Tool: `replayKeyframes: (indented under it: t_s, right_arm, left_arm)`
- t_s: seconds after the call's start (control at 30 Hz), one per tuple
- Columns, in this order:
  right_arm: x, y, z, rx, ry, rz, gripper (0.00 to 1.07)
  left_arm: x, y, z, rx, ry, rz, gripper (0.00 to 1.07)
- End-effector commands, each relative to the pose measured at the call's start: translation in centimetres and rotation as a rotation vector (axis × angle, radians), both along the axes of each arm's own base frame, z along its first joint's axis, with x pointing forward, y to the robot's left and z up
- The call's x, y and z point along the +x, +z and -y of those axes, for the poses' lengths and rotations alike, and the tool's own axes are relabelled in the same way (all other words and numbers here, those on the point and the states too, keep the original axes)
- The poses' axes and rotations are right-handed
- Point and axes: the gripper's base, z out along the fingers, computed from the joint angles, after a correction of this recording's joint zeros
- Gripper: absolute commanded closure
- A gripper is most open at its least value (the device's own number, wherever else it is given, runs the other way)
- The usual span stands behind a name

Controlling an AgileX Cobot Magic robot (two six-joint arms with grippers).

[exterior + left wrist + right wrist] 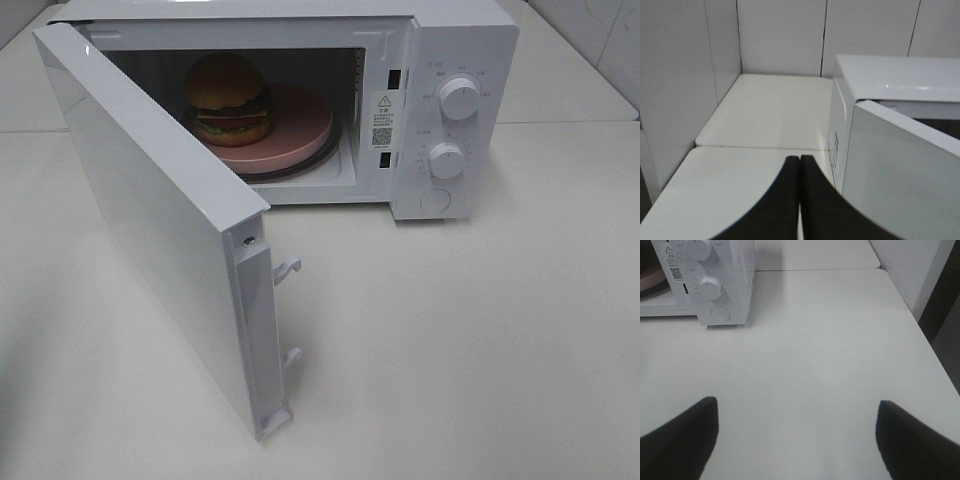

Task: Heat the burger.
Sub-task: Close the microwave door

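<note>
Left jaws meet, right jaws gape, both seemingly far from the burger [228,100].

A staged lab bench: white microwave [405,60] on pale tables [450,350], blank panel walls [780,35] behind

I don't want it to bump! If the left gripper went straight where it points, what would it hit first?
Probably the white table, or the wall behind it. The left gripper points alongside the microwave door, not at it, though depth is unclear.
</note>
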Motion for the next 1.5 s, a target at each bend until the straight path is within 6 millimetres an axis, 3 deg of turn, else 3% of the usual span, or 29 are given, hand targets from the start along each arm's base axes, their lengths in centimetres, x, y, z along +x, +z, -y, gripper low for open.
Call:
replayKeyframes:
  t_s: [0.03, 0.33, 0.5, 1.0, 1.27, 1.5]
  right_arm:
    - [-0.4, 0.0, 0.0, -0.003, -0.008, 0.035, 0.31]
    - [-0.4, 0.0, 0.0, -0.003, -0.008, 0.035, 0.32]
    - [-0.4, 0.0, 0.0, -0.003, -0.008, 0.035, 0.32]
    - [-0.4, 0.0, 0.0, -0.003, -0.008, 0.035, 0.32]
    - [-0.4, 0.0, 0.0, -0.003, -0.008, 0.035, 0.32]
    - [-0.4, 0.0, 0.0, -0.003, -0.008, 0.035, 0.32]
  left_arm:
    - [1.3, -0.2, -0.2, -0.012, 0.022, 0.125, 1.07]
    - [4.7, -2.6, -0.2, -0.050, 0.018, 0.120, 1.07]
    - [6.8, -4.0, 0.9, -0.012, -0.110, 0.091, 1.07]
    - [9.9, -7.8, 3.1, -0.058, -0.344, -0.005, 1.07]
    - [12.1, -9.4, 6.5, -0.045, -0.502, -0.078, 1.07]
    - [12.9, -10.0, 8.1, -0.043, -0.560, -0.105, 1.07]
